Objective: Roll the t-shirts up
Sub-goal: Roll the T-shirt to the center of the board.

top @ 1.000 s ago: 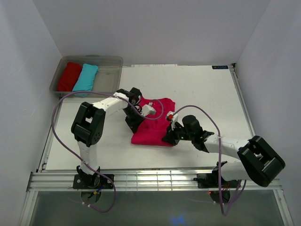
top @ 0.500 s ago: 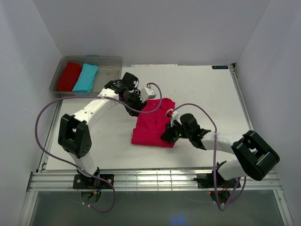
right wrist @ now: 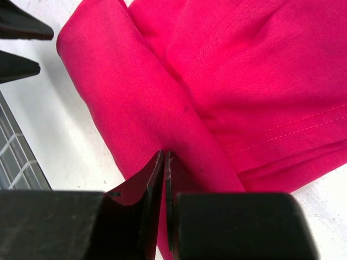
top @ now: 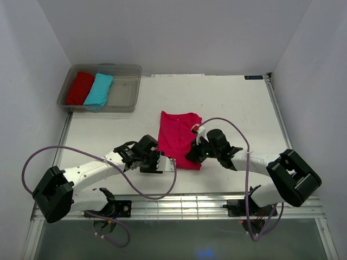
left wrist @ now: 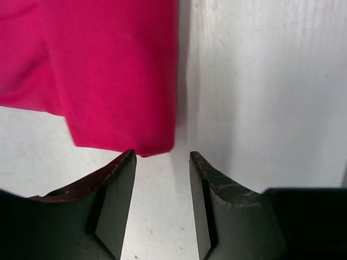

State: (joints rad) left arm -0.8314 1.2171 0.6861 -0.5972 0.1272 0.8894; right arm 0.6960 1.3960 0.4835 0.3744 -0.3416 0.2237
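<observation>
The magenta-pink t-shirt (top: 179, 138) lies folded into a narrow strip mid-table. My left gripper (top: 165, 162) is low at its near left corner, open and empty. In the left wrist view the shirt's corner (left wrist: 152, 143) lies just ahead of the gripper (left wrist: 162, 157), apart from it. My right gripper (top: 193, 155) is at the shirt's near right edge. In the right wrist view the gripper (right wrist: 164, 156) is shut, pinching the shirt's folded edge (right wrist: 135, 103). The left fingers (right wrist: 19, 32) show at that view's top left.
A clear bin (top: 127, 92) stands at the far left, holding a dark red cloth bundle (top: 80, 88) and a turquoise bundle (top: 99, 89). The table's near edge with metal rails (top: 179, 203) runs just behind both grippers. White walls enclose the table.
My left arm has swung from the shirt's far left side round to its near left corner. The shirt's width is about unchanged. The right gripper has hardly moved.
</observation>
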